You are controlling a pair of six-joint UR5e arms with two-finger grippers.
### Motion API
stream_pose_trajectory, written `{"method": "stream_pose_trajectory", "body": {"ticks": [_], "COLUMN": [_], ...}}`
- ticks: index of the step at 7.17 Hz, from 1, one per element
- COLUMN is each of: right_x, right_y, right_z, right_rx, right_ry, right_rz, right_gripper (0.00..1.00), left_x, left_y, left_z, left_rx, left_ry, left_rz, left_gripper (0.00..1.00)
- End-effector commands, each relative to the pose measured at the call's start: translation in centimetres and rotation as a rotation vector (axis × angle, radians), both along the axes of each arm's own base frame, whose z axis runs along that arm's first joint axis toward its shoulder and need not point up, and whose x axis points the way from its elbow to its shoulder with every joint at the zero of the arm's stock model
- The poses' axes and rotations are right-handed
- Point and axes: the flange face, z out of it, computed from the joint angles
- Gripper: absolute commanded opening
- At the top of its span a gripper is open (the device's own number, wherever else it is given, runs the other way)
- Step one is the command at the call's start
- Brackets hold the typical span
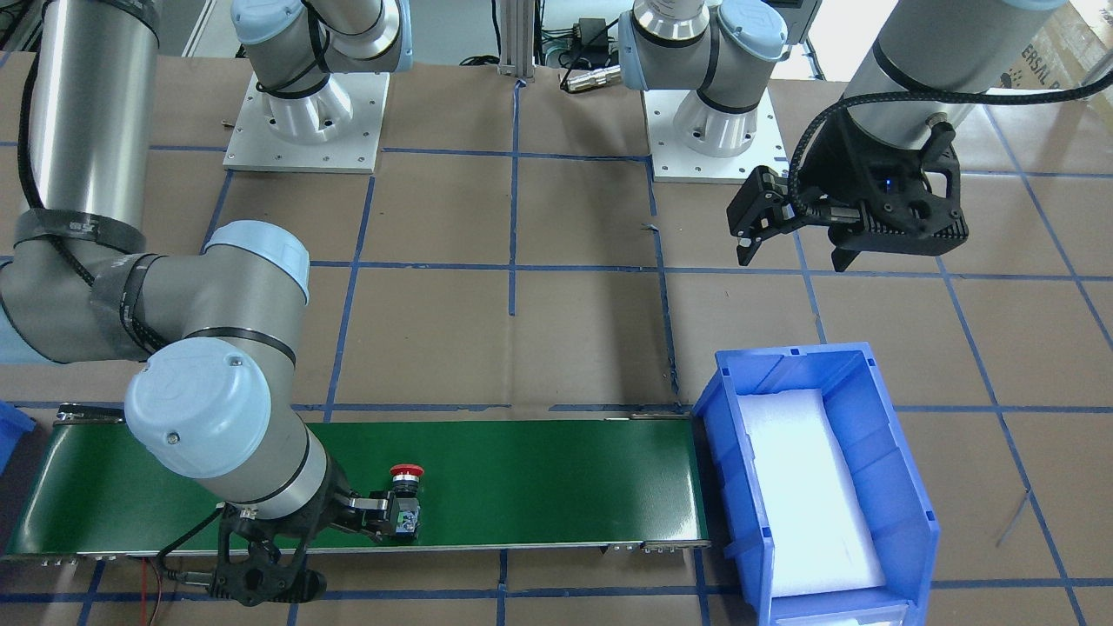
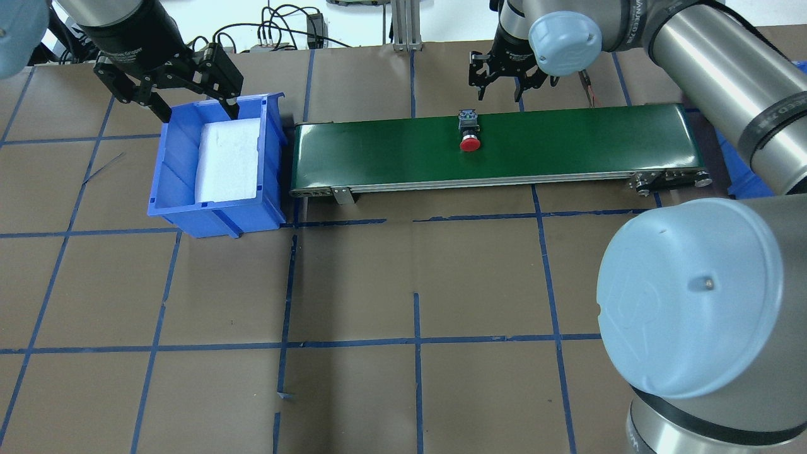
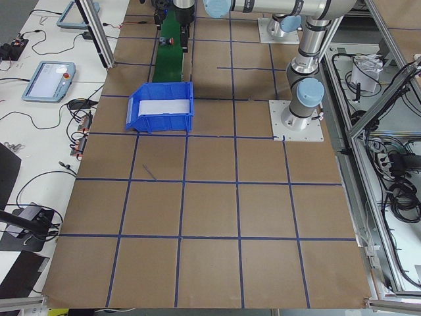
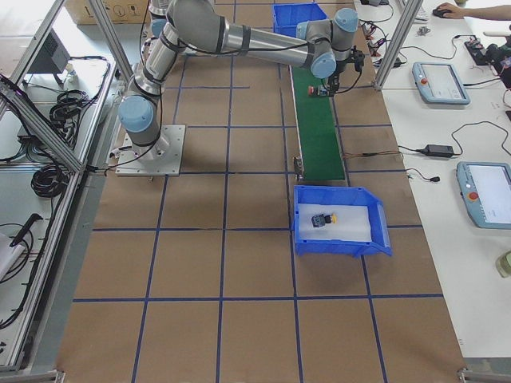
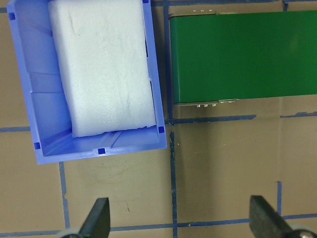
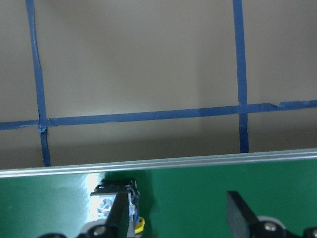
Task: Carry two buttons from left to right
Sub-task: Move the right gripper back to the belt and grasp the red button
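Red button (image 2: 468,131) is seen lying sideways on the green belt (image 2: 586,142), yellow button (image 4: 322,219) in the right bin (image 4: 345,247). Right gripper (image 2: 501,96) is held just beside the red button, fingers released; left gripper (image 5: 181,221), fingers also released, near the left bin (image 2: 159,189).

Silver arms (image 1: 83,113), pale-blue joint caps (image 1: 196,409) (small screw off-centre), black braided cable (image 1: 1043,94), white bases (image 1: 300,117).

Two buttons (red one (image 2: 469,134), yellow one (image 4: 323,219)), two bins (image 4: 343,246) (image 4: 297,16), one belt (image 2: 567,145).
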Motion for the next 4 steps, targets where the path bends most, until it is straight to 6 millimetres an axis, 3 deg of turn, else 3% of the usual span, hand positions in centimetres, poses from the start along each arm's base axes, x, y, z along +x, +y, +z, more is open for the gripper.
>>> {"method": "stream_pose_trajectory", "body": {"ticks": [1, 3, 4], "right_x": [0.9, 3.4, 3.5], "right_y": [0.1, 1.0, 1.3], "right_z": [-0.7, -2.1, -2.5], "right_rx": [0.003, 0.023, 0.03], "right_ry": [0.048, 0.084, 0.087], "right_rz": [0.004, 0.01, 0.012], "right_gripper": [0.73, 0.73, 0.73], "left_x": [0.0, 0.1, 0.1], "left_y": [0.1, 0.1, 0.5], "left_z": [-0.1, -0.2, -0.4], "left_rx": [0.002, 0.004, 0.013], "left_ry": [0.0, 0.0, -0.001], "left_rz": [0.0, 0.002, 0.002], "left_gripper": [1.0, 1.0, 1.0]}}
